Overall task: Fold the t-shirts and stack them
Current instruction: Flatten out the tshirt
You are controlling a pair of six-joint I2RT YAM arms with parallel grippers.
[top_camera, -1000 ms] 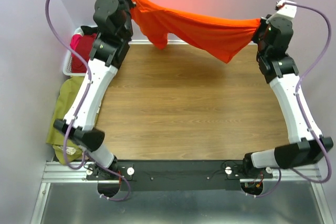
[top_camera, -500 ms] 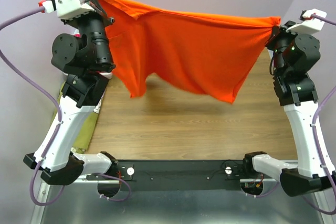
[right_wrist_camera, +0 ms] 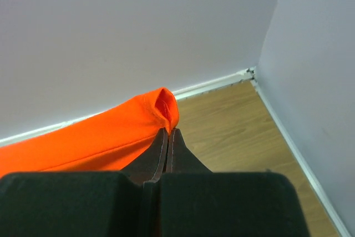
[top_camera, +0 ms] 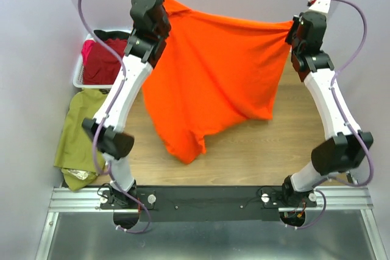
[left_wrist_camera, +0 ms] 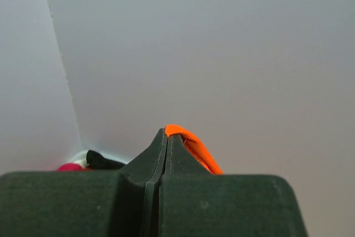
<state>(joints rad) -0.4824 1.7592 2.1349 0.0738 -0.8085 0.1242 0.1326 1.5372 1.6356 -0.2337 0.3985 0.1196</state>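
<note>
Two pinches on orange t-shirt [top_camera: 213, 83]: left gripper [left_wrist_camera: 167, 135], right gripper [right_wrist_camera: 168, 133] | wrists: bunched corners | top: hanging spread above table [top_camera: 292, 129]

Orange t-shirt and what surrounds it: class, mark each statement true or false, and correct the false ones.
1. The orange t-shirt hangs spread between the two grippers. True.
2. The left gripper is open and holds nothing. False: it is shut on an edge of the orange t-shirt.
3. The right gripper is shut on a corner of the orange t-shirt. True.
4. The white basket is empty. False: a dark red shirt lies in it.
5. The olive green shirt lies folded at the centre of the table. False: it lies crumpled at the table's left edge, beside the basket.
</note>
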